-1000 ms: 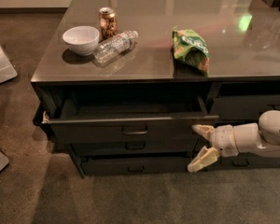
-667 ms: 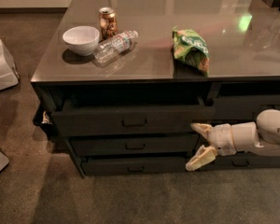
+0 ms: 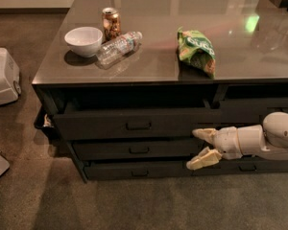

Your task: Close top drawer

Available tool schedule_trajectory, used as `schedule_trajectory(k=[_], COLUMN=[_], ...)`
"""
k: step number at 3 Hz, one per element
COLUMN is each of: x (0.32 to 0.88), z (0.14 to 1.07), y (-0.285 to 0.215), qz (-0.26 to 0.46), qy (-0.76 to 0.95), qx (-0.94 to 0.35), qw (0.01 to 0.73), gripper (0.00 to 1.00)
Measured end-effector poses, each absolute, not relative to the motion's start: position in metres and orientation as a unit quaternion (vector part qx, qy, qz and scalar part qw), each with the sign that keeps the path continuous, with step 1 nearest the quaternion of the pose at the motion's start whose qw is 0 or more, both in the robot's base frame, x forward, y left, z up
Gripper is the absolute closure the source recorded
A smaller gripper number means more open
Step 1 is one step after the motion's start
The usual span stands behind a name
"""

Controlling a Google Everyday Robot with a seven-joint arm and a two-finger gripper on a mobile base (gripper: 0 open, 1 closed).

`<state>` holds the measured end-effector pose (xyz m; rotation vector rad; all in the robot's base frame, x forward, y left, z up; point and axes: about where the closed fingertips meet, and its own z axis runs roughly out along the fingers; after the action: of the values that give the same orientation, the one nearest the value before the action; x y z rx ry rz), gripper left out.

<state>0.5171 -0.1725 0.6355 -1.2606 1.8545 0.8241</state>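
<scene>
The top drawer [image 3: 134, 123] is a wide charcoal-grey drawer with a tall flat front and a small centred bar handle [image 3: 138, 126]. Its front stands only a little proud of the cabinet, with a dark gap above it. My gripper [image 3: 199, 148] is at the right, in front of the drawer fronts, just below and to the right of the top drawer's right end. Its two cream fingers [image 3: 204, 133] are spread apart and hold nothing.
On the cabinet top [image 3: 149, 66] stand a white bowl [image 3: 84, 40], a can [image 3: 111, 23], a lying plastic bottle [image 3: 118, 46] and a green snack bag [image 3: 197, 51]. Two slimmer drawers [image 3: 134, 150] sit below. A white object [image 3: 2, 78] stands on the floor at left.
The top drawer's front has moved back toward the cabinet; a second ago it stood far out with its inside showing. My gripper has stayed at the right end of the fronts.
</scene>
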Motion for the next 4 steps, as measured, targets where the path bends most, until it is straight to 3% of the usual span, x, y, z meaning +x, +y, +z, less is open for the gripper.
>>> schedule_trajectory(k=[3, 4], x=[0.5289, 0.5285], z=[0.6323, 0.6319], y=[-0.1708, -0.1707], qz=[0.299, 0.300], qy=[0.730, 0.730], qx=[-0.495, -0.495], qw=[0.364, 0.364], gripper=[0.88, 1.00])
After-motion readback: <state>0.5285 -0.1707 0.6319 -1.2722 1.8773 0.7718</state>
